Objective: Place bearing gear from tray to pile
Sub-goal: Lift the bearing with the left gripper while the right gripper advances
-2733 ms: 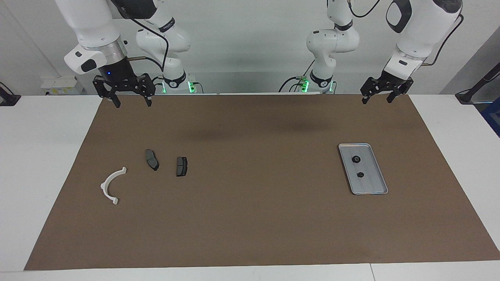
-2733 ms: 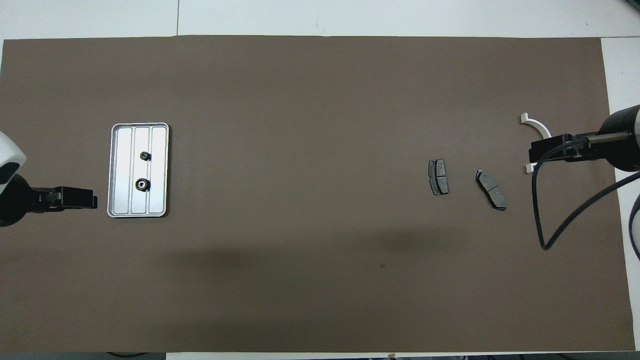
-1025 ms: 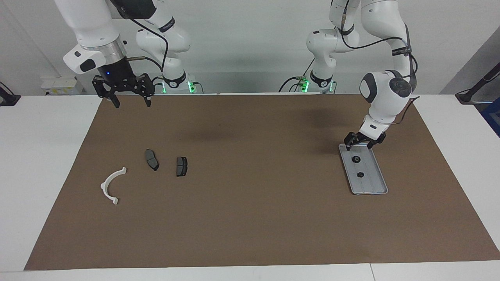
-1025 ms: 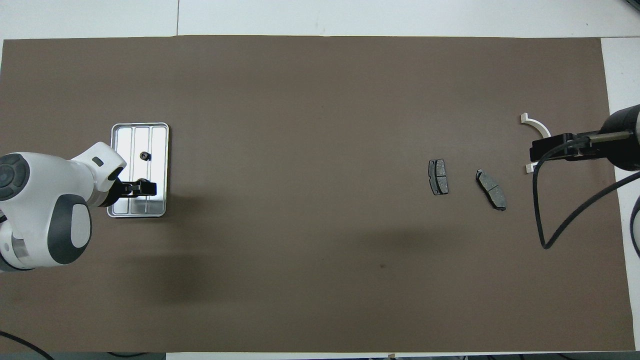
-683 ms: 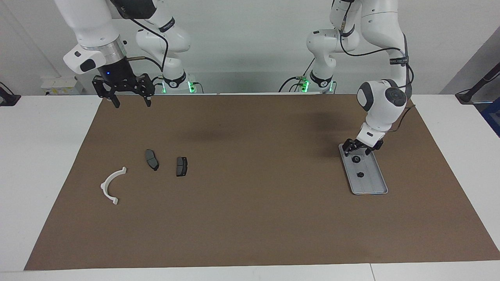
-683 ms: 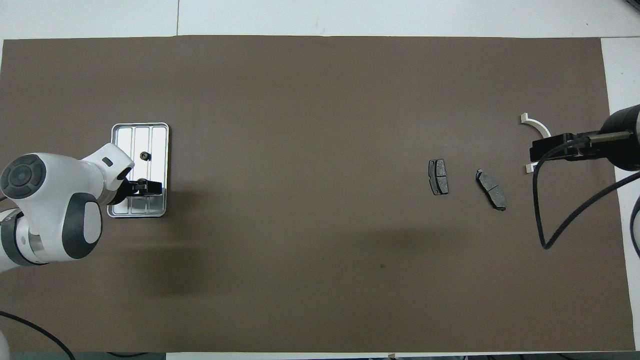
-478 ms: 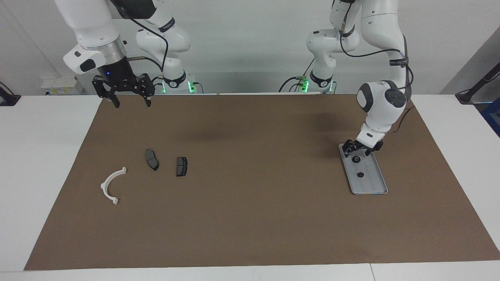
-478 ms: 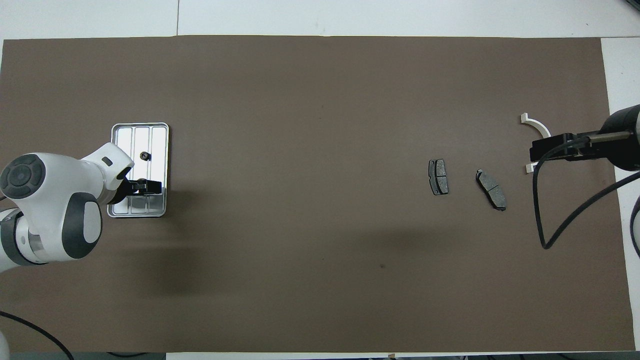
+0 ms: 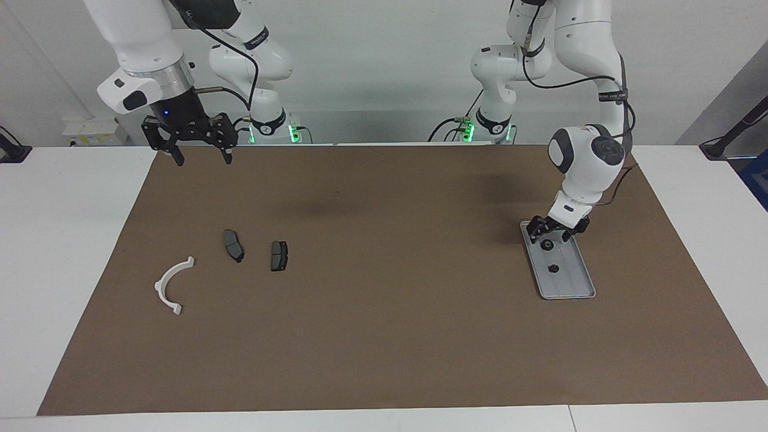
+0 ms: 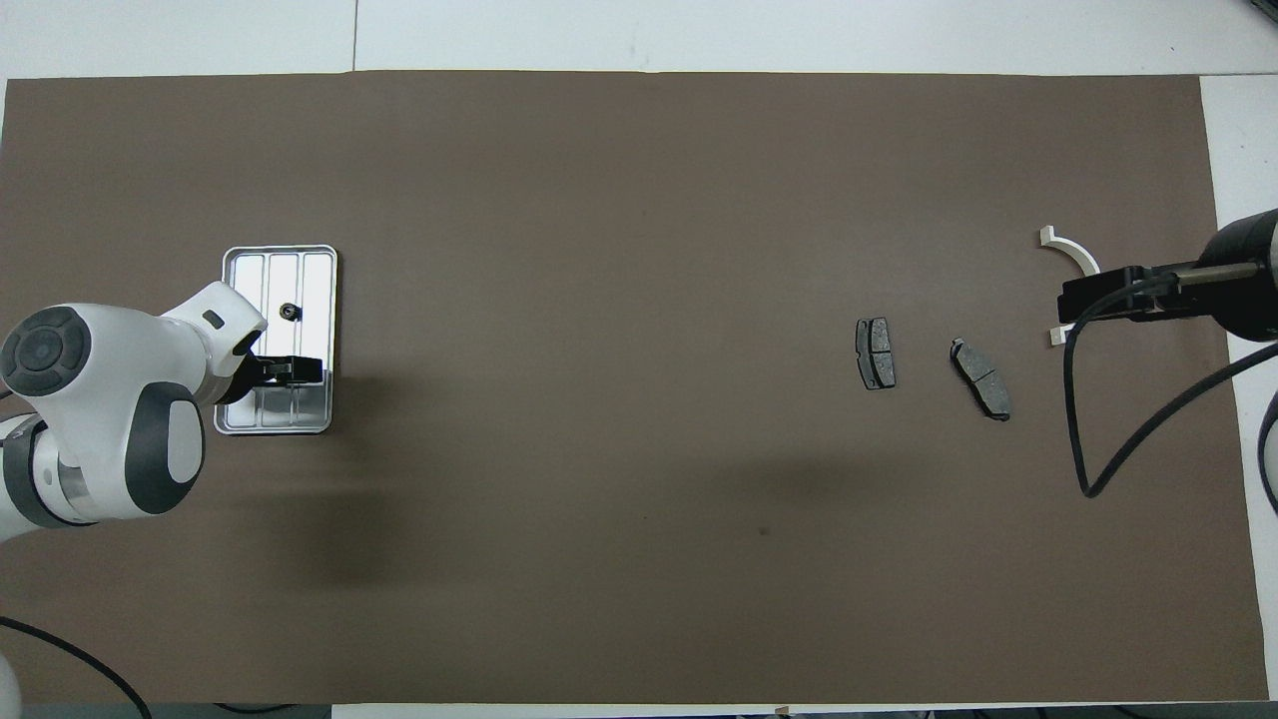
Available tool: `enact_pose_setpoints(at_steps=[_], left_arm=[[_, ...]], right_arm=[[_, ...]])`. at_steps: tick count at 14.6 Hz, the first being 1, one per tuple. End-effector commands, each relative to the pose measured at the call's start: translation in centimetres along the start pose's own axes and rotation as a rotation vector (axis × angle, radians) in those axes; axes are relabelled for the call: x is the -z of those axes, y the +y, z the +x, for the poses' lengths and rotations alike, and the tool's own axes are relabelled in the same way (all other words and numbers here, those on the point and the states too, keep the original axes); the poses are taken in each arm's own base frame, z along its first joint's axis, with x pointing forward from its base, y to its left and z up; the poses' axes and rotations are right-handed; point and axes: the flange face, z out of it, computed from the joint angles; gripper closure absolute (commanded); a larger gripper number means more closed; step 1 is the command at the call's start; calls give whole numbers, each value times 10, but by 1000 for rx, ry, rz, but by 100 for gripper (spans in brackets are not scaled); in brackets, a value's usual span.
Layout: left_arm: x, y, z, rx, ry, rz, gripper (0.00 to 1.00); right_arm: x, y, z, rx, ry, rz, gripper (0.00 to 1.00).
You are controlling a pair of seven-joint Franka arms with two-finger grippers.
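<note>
The left gripper has come down, fingers spread wide, around the nearer small black bearing gear in the ribbed silver-grey metal tray, so a grasp looks imminent, while the right gripper, also open, waits high over the table's right-arm end.

Open mat: the whole frame centre is left clear.
Obstacles: brake pads and bracket, lower left.

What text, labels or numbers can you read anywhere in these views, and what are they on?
None can be read.
Black band on the left arm: white lettering, too small to read.
Black band on the right arm: white lettering, too small to read.
Tray, the gears in it, the brake pads and the white bracket: no markings visible.
</note>
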Motion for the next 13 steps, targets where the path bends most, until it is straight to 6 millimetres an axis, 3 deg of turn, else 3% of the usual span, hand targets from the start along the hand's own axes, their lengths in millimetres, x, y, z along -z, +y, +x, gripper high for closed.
enact_pose_setpoints(at_steps=[1, 4, 6, 13], left_arm=[[-4, -7, 6, -10, 13, 9, 2], [-5, -7, 6, -10, 12, 9, 3], [-5, -7, 6, -9, 13, 10, 10], [2, -4, 13, -15, 19, 9, 78]], right_arm=[[-1, 1, -2, 15, 10, 22, 0], [-12, -3, -1, 17, 11, 23, 0], [-26, -5, -1, 17, 32, 22, 0], [-85, -31, 7, -38, 59, 30, 0]])
